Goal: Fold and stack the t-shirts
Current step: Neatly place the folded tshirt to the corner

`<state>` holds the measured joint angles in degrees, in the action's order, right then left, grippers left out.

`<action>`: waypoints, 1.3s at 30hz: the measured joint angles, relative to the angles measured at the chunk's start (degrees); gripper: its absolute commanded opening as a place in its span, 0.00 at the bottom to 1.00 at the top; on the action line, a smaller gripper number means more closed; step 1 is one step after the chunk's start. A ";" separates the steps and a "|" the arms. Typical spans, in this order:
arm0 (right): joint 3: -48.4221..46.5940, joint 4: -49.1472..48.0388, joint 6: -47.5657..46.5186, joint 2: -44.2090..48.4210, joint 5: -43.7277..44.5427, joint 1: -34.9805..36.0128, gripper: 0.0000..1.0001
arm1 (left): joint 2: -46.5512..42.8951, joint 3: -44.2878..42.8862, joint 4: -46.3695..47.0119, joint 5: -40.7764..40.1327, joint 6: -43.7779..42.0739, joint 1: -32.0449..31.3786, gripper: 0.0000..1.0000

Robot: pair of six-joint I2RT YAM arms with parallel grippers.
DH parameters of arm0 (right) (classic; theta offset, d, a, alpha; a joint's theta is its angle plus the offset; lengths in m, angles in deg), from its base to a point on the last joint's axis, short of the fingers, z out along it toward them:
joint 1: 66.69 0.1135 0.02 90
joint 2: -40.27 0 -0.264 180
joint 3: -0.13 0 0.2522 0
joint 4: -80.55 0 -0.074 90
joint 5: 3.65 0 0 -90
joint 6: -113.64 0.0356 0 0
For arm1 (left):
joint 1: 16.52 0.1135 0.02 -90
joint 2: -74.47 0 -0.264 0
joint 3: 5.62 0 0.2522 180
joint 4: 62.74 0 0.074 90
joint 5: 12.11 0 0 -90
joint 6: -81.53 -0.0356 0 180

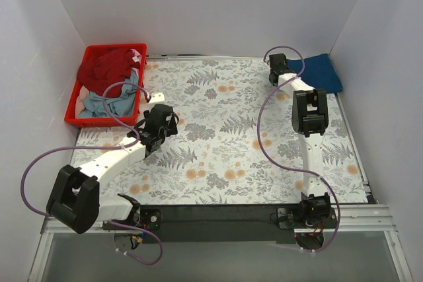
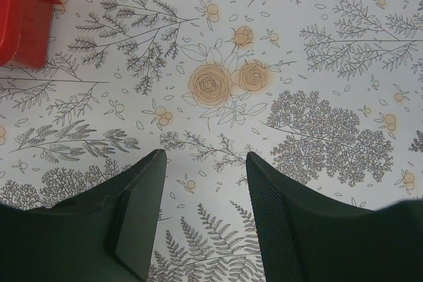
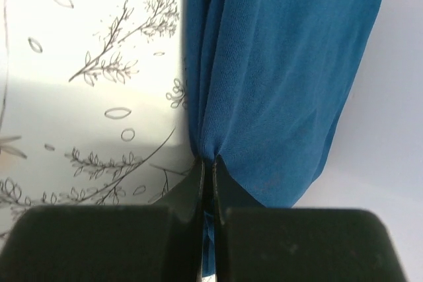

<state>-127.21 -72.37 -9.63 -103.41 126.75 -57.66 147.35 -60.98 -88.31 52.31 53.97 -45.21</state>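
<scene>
A folded blue t-shirt (image 1: 320,72) lies at the table's far right corner against the wall. My right gripper (image 1: 275,69) is shut on its near edge; in the right wrist view the gripper (image 3: 207,162) pinches a bunched fold of the blue cloth (image 3: 284,64). A dark red t-shirt (image 1: 106,65) and a pale grey-blue t-shirt (image 1: 114,100) lie crumpled in the red crate (image 1: 71,111) at the far left. My left gripper (image 1: 173,119) is open and empty, just right of the crate; in the left wrist view it (image 2: 205,163) hovers over bare floral cloth.
The table is covered by a floral-patterned cloth (image 1: 225,130). The red crate's corner shows in the left wrist view (image 2: 23,14). White walls enclose the table on the left, back and right. Purple cables loop from both arms.
</scene>
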 measured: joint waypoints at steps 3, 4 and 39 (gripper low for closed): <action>-1.36 -0.22 0.00 -0.83 -0.11 -0.04 0.01 | 0.00 0.00 0.00 -0.07 0.00 0.00 0.50; -1.60 -0.22 0.02 -0.96 -0.20 -0.04 0.01 | 0.00 0.00 0.02 -0.09 0.00 0.00 0.50; -5.57 -3.39 0.76 -3.06 -5.99 -1.75 0.09 | 0.00 0.00 0.02 -0.13 0.00 0.00 0.50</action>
<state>-132.78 -75.75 -8.87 -106.47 120.76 -59.40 147.35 -60.98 -88.29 52.18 53.97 -45.21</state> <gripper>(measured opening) 0.091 0.501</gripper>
